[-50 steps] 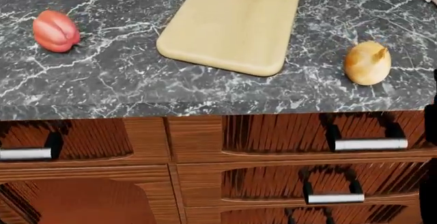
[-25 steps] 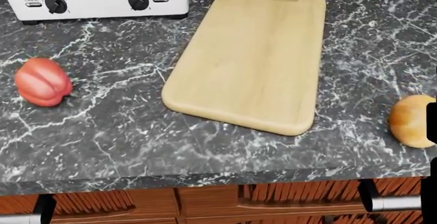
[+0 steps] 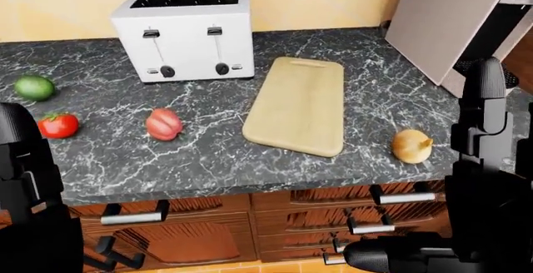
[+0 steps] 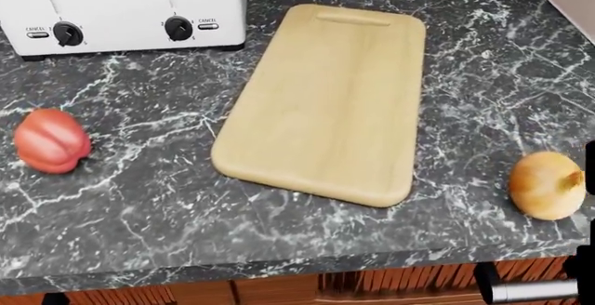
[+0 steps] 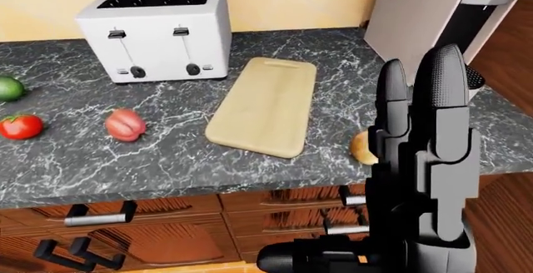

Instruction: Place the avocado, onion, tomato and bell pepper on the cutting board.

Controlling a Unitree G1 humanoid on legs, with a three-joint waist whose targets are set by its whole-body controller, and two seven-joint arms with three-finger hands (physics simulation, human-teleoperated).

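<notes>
Pale wood, bare: the cutting board lies at an angle on the dark marble counter with nothing on it yet. I see the onion to its right, near but apart from it, close to the counter's edge. The bell pepper sits to the board's left below the toaster. Farther left are the tomato and, above it, the avocado, both well apart from the board.

My right hand stands raised beside the onion, fingers upright and close together, holding nothing. My left hand shows only as a dark shape at the lower left; I cannot tell how its fingers stand.

I judge the onion the nearest job. It looks round, firm and light, with a dry papery skin that may slide, so I would close round its widest part, not the pointed tip. The tomato I expect to be soft and smooth, needing a gentle squeeze. The pepper's lobes should give the fingers purchase. The avocado looks small and may roll when nudged.
</notes>
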